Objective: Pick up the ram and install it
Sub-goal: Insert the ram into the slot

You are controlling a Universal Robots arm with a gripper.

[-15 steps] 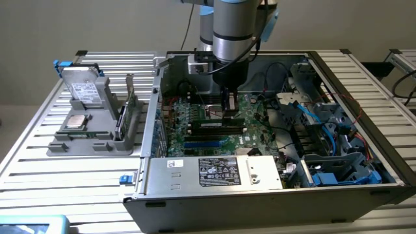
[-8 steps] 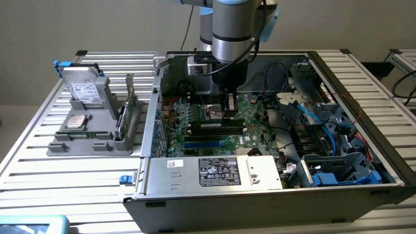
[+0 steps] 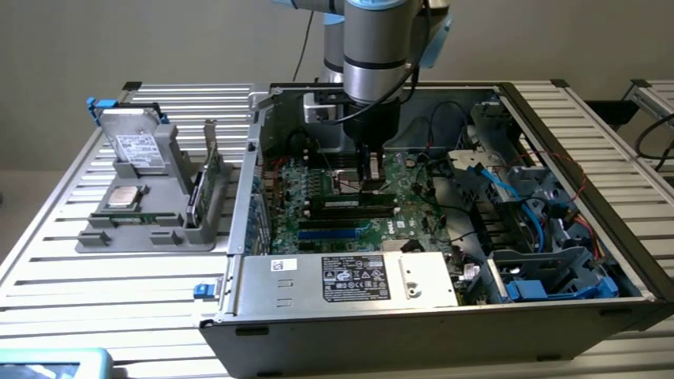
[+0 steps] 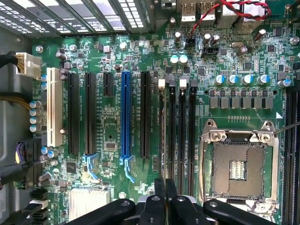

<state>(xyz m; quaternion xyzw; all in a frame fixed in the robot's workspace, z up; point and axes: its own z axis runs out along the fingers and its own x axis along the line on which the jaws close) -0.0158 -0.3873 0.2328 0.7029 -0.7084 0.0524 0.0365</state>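
Note:
The ram (image 3: pixel 353 204) stands on edge over the black memory slots (image 4: pixel 180 136) of the green motherboard (image 4: pixel 110 124), inside the open computer case (image 3: pixel 421 332). Its side with black chips and a white label faces the exterior view. In the wrist view the ram (image 4: pixel 162 136) is edge-on, a thin line running away from the fingers. My gripper (image 3: pixel 371 186) reaches straight down from above, and its black fingers (image 4: pixel 159 192) are shut on the stick's top edge toward its right end in the exterior view. I cannot tell how deep the stick sits in the slot.
Beside the slots lies the bare processor socket (image 4: pixel 236 168). Expansion slots, one of them blue (image 4: pixel 125 117), line the other side. A power supply (image 3: pixel 358 278), cables and a drive cage (image 3: pixel 548 276) crowd the case. On the exterior view's left, a grey fixture (image 3: pixel 147 233) holds a drive, a processor chip and upright boards.

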